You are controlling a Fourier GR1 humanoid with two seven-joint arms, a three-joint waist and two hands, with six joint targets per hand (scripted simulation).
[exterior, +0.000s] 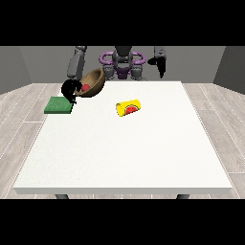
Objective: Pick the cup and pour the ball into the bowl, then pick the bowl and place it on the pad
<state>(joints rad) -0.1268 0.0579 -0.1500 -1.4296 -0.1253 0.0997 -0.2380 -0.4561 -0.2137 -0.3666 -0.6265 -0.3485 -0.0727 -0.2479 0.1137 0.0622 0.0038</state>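
A brown wooden bowl [94, 82] is held up off the white worktop [124, 143], tipped so that its open side faces the camera and down toward the left. Inside it, against the lower wall, sits a small red ball [85, 88]. The bowl's outside is a darker brown than its rim, and it looks round and fairly deep.

The black hand at the view's left [71, 90] has its fingers curled round the bowl's lower left edge, gripping it there. The bowl hangs just up and right of the green pad [59, 105], a flat dark green square that lies near the worktop's far left corner; bowl and pad do not touch.

To the right of the bowl, well apart from it, a yellow cup [129, 107] lies on its side on the worktop, its mouth turned toward the left. The outside of the cup shows red with a pale band.

The hand at the view's right [160, 64] hangs above the worktop's far edge, far to the right of the bowl, pointing down and holding nothing. Whether its fingers are spread or closed I cannot tell.
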